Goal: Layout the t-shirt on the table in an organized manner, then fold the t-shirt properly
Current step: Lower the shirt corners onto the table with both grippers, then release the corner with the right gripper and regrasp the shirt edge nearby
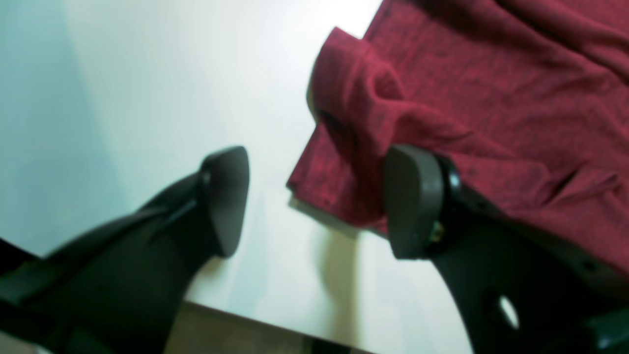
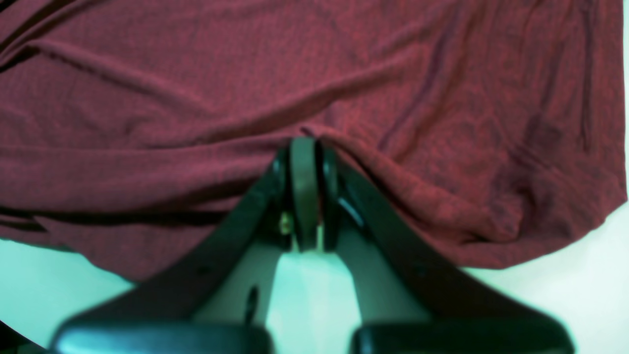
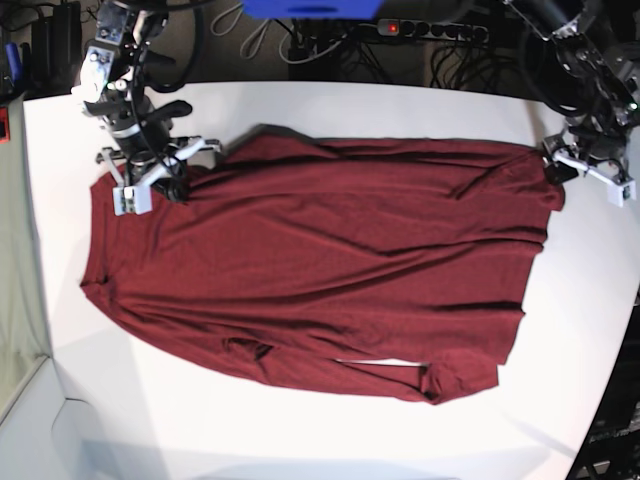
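Note:
The dark maroon t-shirt [image 3: 330, 250] lies spread wide across the white table [image 3: 330, 430], with some wrinkles and a folded-over bit at its near hem. At the base view's left, my right gripper [image 3: 160, 180] sits on the garment's edge. In the right wrist view it [image 2: 305, 142] is shut, and the t-shirt [image 2: 245, 73] bunches into creases that run to its tips. My left gripper [image 3: 572, 165] is at the shirt's right end. Its jaws [image 1: 319, 201] stand open over the table [image 1: 147, 73], and a rumpled edge of the t-shirt [image 1: 491, 98] lies by one finger [image 1: 413, 201], ungripped.
Cables and a power strip [image 3: 400, 30] lie beyond the table's far edge. The table's dark edge [image 1: 245, 319] runs close below my left gripper. Bare white tabletop [image 2: 565, 295] shows in front of the shirt's hem.

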